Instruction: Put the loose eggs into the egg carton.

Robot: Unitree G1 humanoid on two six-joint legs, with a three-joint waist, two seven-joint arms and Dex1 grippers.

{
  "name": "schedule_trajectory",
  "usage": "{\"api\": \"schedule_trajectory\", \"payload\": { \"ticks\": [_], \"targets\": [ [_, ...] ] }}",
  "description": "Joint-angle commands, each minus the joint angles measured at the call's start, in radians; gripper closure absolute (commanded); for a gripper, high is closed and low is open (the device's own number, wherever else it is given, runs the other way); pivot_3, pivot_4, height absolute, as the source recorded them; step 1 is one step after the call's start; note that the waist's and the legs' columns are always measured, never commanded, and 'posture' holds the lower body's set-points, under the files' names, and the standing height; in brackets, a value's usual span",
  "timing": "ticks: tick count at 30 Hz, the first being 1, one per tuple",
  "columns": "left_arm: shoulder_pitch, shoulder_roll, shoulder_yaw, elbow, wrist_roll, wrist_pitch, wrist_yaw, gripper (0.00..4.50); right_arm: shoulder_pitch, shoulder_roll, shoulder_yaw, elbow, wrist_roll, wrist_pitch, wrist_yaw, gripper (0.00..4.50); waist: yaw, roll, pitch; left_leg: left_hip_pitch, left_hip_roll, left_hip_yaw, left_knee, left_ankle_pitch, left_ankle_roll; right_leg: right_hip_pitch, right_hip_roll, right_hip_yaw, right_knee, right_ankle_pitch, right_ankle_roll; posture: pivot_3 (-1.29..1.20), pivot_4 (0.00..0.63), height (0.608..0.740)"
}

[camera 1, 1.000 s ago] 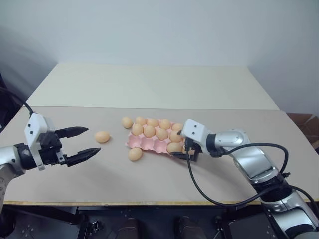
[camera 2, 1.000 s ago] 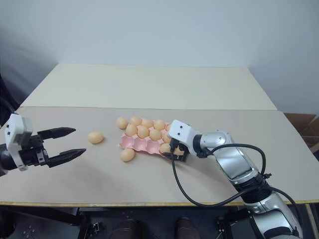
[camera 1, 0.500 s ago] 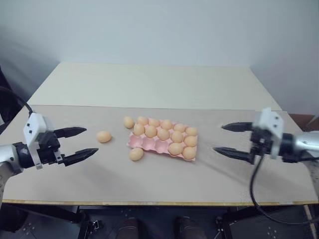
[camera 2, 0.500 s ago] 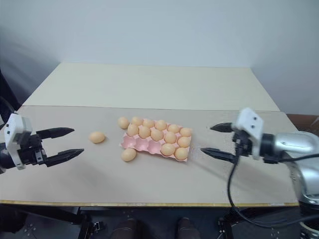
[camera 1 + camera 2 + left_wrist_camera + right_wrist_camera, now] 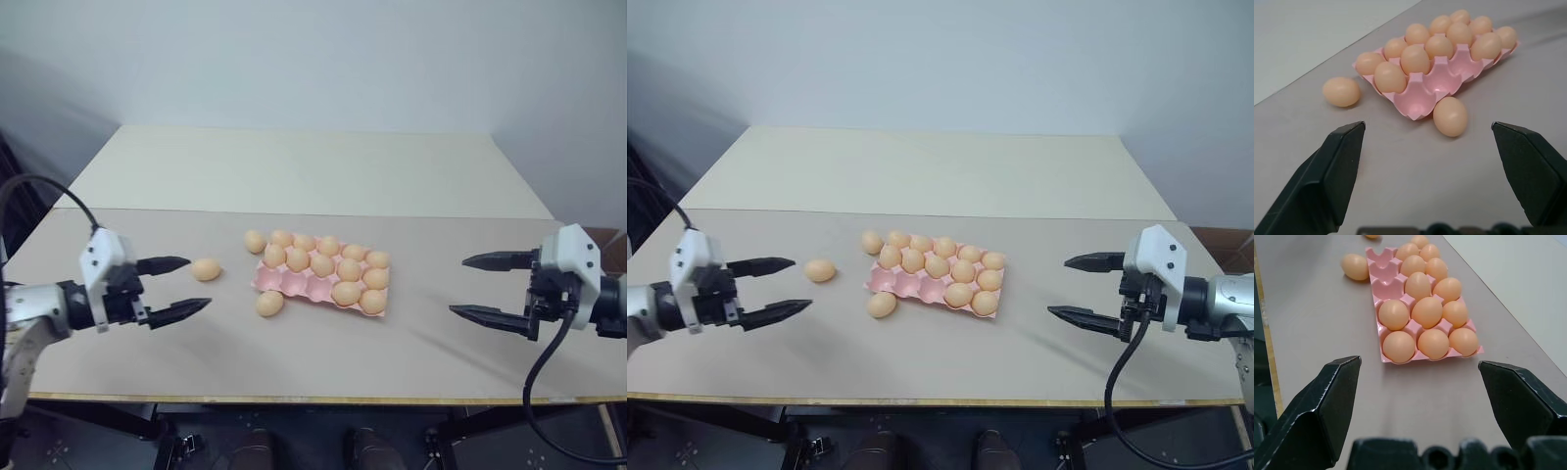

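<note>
The pink egg carton (image 5: 294, 285) lies mid-table with its back and middle rows full, two eggs at its front right and three front cups bare. Three loose eggs lie on the table: one to the carton's left (image 5: 206, 269), one by its front edge (image 5: 269, 303), and one against its far left corner (image 5: 255, 241). My left gripper (image 5: 196, 284) is open and empty, just left of the leftmost egg. My right gripper (image 5: 458, 286) is open and empty, well to the right of the carton. The left wrist view shows the carton (image 5: 1415, 100) and two loose eggs (image 5: 1341, 91) (image 5: 1450, 116).
The grey-brown table (image 5: 323, 362) has a front edge close under both grippers. A paler table top (image 5: 304, 171) adjoins it behind, against a white wall. The right arm's black cable (image 5: 534, 392) hangs over the front right edge.
My right gripper has pulled away from the carton's front right corner, far to the right, open, leaving an egg there. The left gripper has edged slightly toward the leftmost egg.
</note>
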Motion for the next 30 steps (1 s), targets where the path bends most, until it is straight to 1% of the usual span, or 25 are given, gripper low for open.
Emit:
{"api": "schedule_trajectory", "payload": {
  "ticks": [1, 4, 8, 11, 14, 20, 23, 24, 29, 30],
  "targets": [
    [-0.02, -0.053, -0.13, -0.13, 0.04, 0.065, 0.125, 0.0, -0.012, -0.015, -0.016, -0.028, 0.026, -0.024, -0.014, 0.03, 0.0, 0.0, 0.0, 0.0, 0.0, 0.0, 0.0, 0.0, 0.0, 0.0, 0.0, 0.0, 0.0, 0.0, 0.0, 0.0, 0.15, 0.74],
    [-0.012, -0.108, -0.212, -0.186, 0.089, 0.077, 0.209, 0.0, -0.009, -0.012, -0.017, -0.035, 0.028, -0.025, -0.023, 0.03, 0.001, 0.0, 0.0, 0.0, 0.0, 0.0, 0.0, 0.0, 0.0, 0.001, 0.0, 0.0, 0.0, 0.0, 0.0, 0.0, 0.15, 0.74],
    [-0.052, -0.215, -0.326, -0.211, 0.157, 0.207, 0.401, 0.0, -0.006, -0.009, -0.023, -0.052, 0.04, -0.018, -0.04, 0.03, 0.001, 0.0, 0.0, 0.001, 0.0, 0.0, 0.0, 0.0, 0.0, 0.001, 0.001, 0.001, 0.0, 0.0, 0.001, 0.0, 0.15, 0.74],
    [-0.075, -0.263, -0.362, -0.224, 0.18, 0.277, 0.485, 0.0, -0.006, -0.009, -0.027, -0.062, 0.048, -0.013, -0.051, 0.03, 0.001, 0.0, 0.0, 0.004, -0.001, 0.0, 0.0, 0.0, 0.0, 0.003, 0.001, 0.002, 0.001, 0.001, 0.001, 0.0, 0.15, 0.74],
    [-0.093, -0.31, -0.381, -0.235, 0.185, 0.318, 0.538, 0.0, -0.005, -0.01, -0.03, -0.073, 0.056, -0.007, -0.062, 0.03, 0.0, -0.001, 0.0, 0.004, -0.001, 0.0, 0.0, 0.0, 0.0, 0.003, 0.001, 0.004, 0.001, 0.001, 0.001, 0.0, 0.15, 0.74],
    [-0.136, -0.373, -0.43, -0.211, 0.204, 0.368, 0.587, 0.0, 0.004, -0.016, -0.033, -0.091, 0.072, -0.002, -0.085, 0.03, 0.001, -0.001, 0.0, 0.004, -0.002, 0.0, 0.0, 0.0, 0.0, 0.004, 0.001, 0.004, 0.001, 0.001, 0.002, 0.0, 0.15, 0.74],
    [-0.156, -0.391, -0.445, -0.196, 0.224, 0.409, 0.624, 0.58, 0.013, -0.019, -0.042, -0.103, 0.083, 0.001, -0.094, 0.0, 0.001, -0.001, 0.0, 0.005, -0.002, 0.0, 0.0, 0.0, 0.0, 0.004, 0.001, 0.004, 0.001, 0.001, 0.002, 0.0, 0.15, 0.74],
    [-0.158, -0.397, -0.443, -0.191, 0.227, 0.412, 0.632, 0.85, 0.015, -0.019, -0.045, -0.105, 0.086, 0.001, -0.097, 0.0, 0.0, -0.001, 0.0, 0.004, -0.002, 0.0, 0.0, 0.0, 0.0, 0.004, 0.001, 0.004, 0.001, 0.001, 0.002, 0.0, 0.15, 0.74],
    [-0.161, -0.392, -0.436, -0.189, 0.218, 0.416, 0.613, 2.46, 0.025, -0.018, -0.054, -0.111, 0.091, -0.003, -0.111, 0.0, 0.0, -0.001, 0.0, 0.005, -0.002, 0.0, 0.0, 0.0, 0.0, 0.004, 0.001, 0.005, 0.001, 0.001, 0.002, 0.0, 0.15, 0.74],
    [-0.156, -0.385, -0.428, -0.201, 0.209, 0.42, 0.604, 2.72, 0.027, -0.018, -0.056, -0.112, 0.091, -0.003, -0.114, 0.0, 0.0, -0.001, 0.0, 0.005, -0.002, 0.0, 0.0, 0.0, 0.0, 0.004, 0.001, 0.005, 0.001, 0.001, 0.002, 0.0, 0.15, 0.74]
  ]
}}
